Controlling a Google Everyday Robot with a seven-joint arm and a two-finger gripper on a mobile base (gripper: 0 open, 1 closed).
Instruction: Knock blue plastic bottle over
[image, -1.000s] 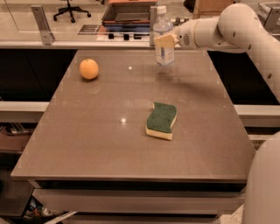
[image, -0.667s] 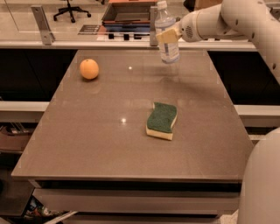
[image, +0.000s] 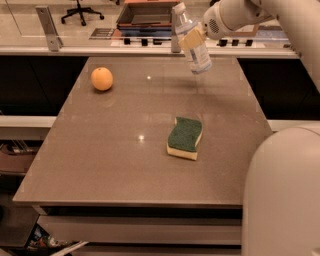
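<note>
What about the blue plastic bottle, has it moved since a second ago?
Yes. The blue plastic bottle has tipped from upright, cap leaning toward the orange, with the gripper against its middle.

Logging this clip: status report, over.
Tool at far edge of table, against blue plastic bottle. Bottle tilted, cap leaning left, not down. Orange, sponge stand apart.

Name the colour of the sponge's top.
The sponge is dark green on top, pale yellow below, camera view. The gripper is at the tilted blue plastic bottle.
</note>
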